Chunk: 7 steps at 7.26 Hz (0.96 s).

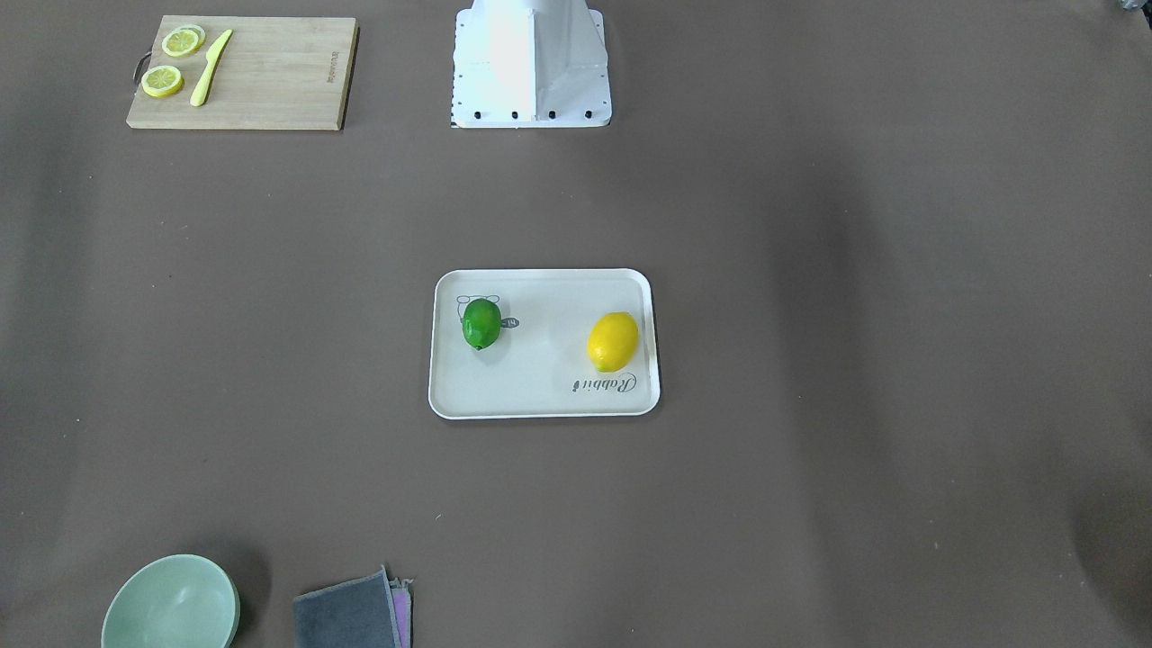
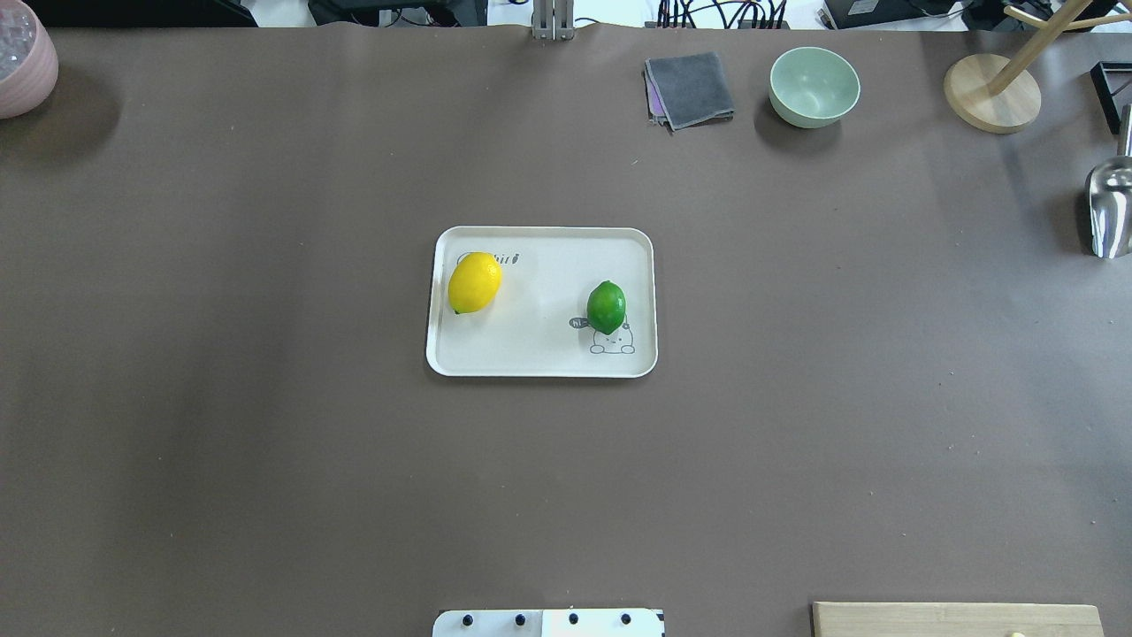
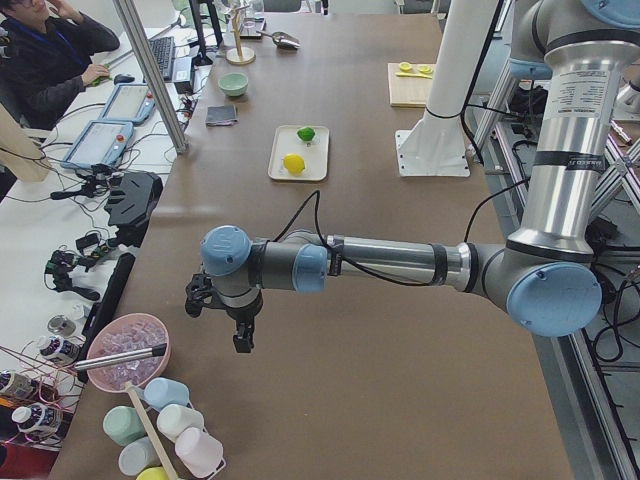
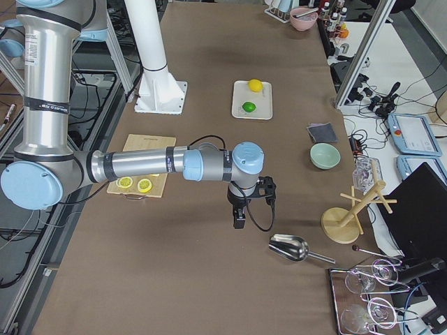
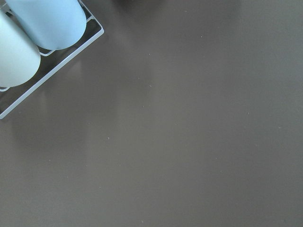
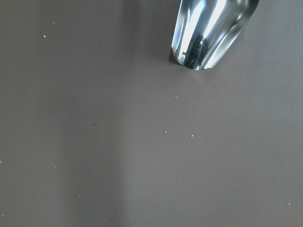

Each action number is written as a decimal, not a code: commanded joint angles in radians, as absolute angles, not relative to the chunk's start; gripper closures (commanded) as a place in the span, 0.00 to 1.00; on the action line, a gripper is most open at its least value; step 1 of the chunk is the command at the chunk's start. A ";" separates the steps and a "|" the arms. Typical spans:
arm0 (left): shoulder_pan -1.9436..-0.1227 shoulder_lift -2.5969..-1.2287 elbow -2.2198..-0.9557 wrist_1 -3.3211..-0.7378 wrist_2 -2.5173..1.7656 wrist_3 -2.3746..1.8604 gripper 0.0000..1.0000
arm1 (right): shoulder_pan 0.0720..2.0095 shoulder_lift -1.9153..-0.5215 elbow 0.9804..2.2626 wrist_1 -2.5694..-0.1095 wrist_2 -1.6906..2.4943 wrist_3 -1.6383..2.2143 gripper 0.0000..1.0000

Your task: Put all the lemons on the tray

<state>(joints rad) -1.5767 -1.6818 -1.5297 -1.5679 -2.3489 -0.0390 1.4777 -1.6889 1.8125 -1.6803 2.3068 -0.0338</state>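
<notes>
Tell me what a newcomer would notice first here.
The off-white tray in the middle of the brown table stands out, with a yellow lemon at one end and a green lemon at the other, lying apart. Far out at the table's ends, the left gripper hangs by a pink bowl and the right gripper by a metal scoop.

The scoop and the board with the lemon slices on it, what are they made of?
The scoop looks like polished metal, probably steel: it is silvery and mirrors bright and dark streaks. The cutting board looks like bamboo or another light wood with a matte finish: it is pale tan with faint straight strips and a darker side edge.
</notes>
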 commanded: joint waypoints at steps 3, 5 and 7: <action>-1.574 -1.690 -1.502 -1.620 -2.352 -0.038 0.02 | 1.477 -1.689 1.812 -1.680 2.307 -0.034 0.00; -1.572 -1.689 -1.502 -1.621 -2.352 -0.037 0.02 | 1.477 -1.690 1.812 -1.680 2.309 -0.035 0.00; -1.574 -1.687 -1.499 -1.623 -2.352 -0.035 0.02 | 1.477 -1.690 1.812 -1.681 2.310 -0.035 0.00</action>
<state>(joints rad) -1.5735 -1.6886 -1.5017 -1.6213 -2.3515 -0.0366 1.4772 -1.6902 1.8117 -1.6800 2.3096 -0.0352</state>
